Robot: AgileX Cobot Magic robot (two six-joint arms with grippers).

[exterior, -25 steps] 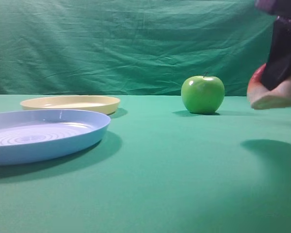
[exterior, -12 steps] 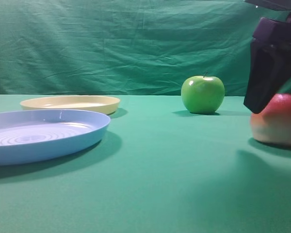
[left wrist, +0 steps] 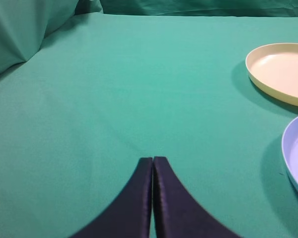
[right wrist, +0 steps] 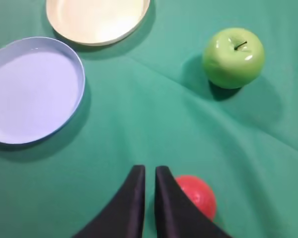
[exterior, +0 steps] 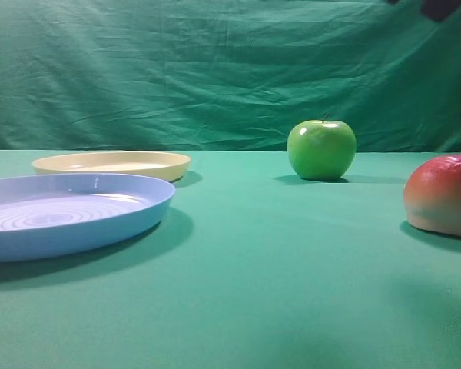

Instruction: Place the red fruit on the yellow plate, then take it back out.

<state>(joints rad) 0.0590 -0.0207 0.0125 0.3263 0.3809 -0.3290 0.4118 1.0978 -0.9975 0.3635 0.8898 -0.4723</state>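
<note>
The red fruit [exterior: 443, 196] lies on the green cloth at the far right, away from both plates; the right wrist view shows it [right wrist: 198, 194] just right of and below my right gripper [right wrist: 149, 168]. That gripper hangs high above the cloth, its jaws drawn almost together with nothing between them. The yellow plate [exterior: 111, 163] sits bare at the back left, also visible as the yellow plate [right wrist: 97, 17] from above. My left gripper [left wrist: 153, 159] is shut and holds nothing, low over bare cloth left of the yellow plate [left wrist: 283, 69].
A light blue plate [exterior: 69, 211] with rings stands at the front left, close beside the yellow one. A shiny green apple [exterior: 321, 149] stands behind the middle. A green cloth backdrop closes off the rear.
The right gripper set the red fruit down on the cloth at the right, let go, and rose almost out of the exterior high view, its jaws closing. The rest stayed still.
</note>
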